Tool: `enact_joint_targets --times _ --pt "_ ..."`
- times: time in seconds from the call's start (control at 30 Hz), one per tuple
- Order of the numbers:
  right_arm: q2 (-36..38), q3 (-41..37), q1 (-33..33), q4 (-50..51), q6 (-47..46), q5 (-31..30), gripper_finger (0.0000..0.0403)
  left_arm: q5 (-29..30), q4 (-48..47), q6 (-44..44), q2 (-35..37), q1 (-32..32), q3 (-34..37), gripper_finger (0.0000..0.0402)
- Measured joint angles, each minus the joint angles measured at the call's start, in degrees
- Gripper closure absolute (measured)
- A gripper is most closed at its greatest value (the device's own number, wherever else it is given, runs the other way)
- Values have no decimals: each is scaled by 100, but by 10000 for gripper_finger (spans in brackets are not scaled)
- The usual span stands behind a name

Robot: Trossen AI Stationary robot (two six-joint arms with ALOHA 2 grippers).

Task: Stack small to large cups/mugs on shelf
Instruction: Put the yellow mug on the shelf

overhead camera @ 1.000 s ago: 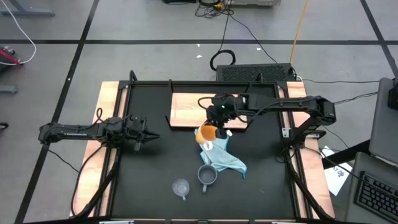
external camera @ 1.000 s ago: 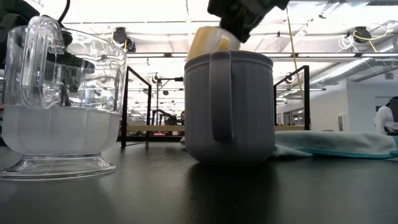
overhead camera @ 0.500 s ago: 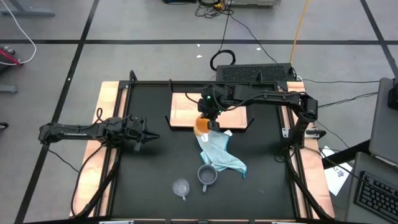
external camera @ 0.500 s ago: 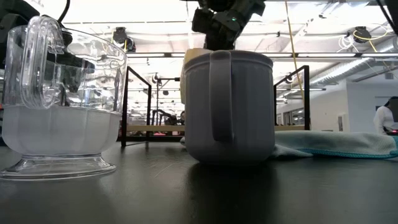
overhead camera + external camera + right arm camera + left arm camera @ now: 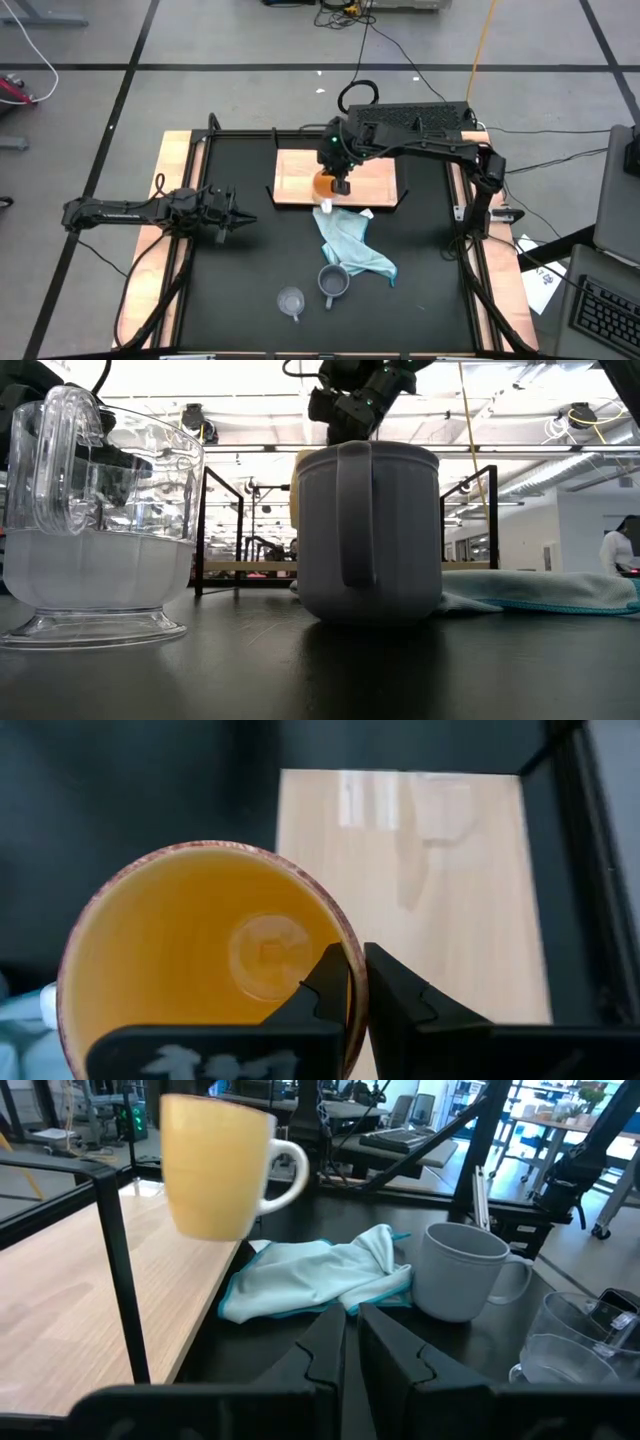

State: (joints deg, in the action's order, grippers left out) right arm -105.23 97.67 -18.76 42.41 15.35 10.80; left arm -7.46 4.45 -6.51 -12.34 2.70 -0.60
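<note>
From above, the right end effector is closed on the rim of the orange ceramic mug with a white handle, holding it over the near edge of the flat light-brown wooden shelf with black metal brackets. A crumpled light blue cloth lies on the black table just in front of the shelf. Nearer the front stand the grey-blue mug and the small clear glass cup, side by side. The left end effector waits over the table's left part, fingers nearly together, holding nothing.

At table height, the glass cup and grey-blue mug fill the foreground; the cloth lies behind.

The left wrist view shows the orange mug lifted above the shelf board, clear of it, with the cloth and grey-blue mug beyond.

The right wrist view looks down into the orange mug, its rim pinched between the dark fingers, the shelf beneath.
</note>
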Motion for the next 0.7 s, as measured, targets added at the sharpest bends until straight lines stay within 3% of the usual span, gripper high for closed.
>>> enact_joint_targets --times 0.7 --pt "-237 -17 -367 485 289 -33 396 2 -2 32 0 2 -2 369"
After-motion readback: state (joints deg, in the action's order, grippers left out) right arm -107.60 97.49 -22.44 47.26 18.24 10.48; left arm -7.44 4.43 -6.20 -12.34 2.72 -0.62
